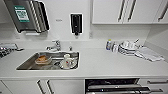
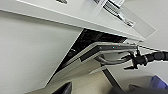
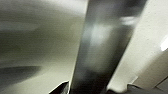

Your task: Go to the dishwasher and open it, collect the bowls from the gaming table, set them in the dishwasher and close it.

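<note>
In the head view, the dishwasher (image 1: 112,86) is seen under the white counter (image 1: 105,63), below and to the right of the sink (image 1: 48,60); its door is tipped partly open and dark racks are visible behind it. A clear container with something orange in it, white dishes and a cup (image 1: 67,61) are seen lying in the sink. A stack of plates (image 1: 127,47) and a folded cloth (image 1: 150,53) are set on the counter, well to the right of the sink.

In the left wrist view, the dishwasher (image 2: 100,50) is shown ajar, and the right gripper (image 2: 133,60) is seen at its bar handle (image 2: 110,61), with its fingers spread open.

In the right wrist view, a steel surface (image 3: 102,45) is shown blurred and very near. How the left gripper stands cannot be told.
</note>
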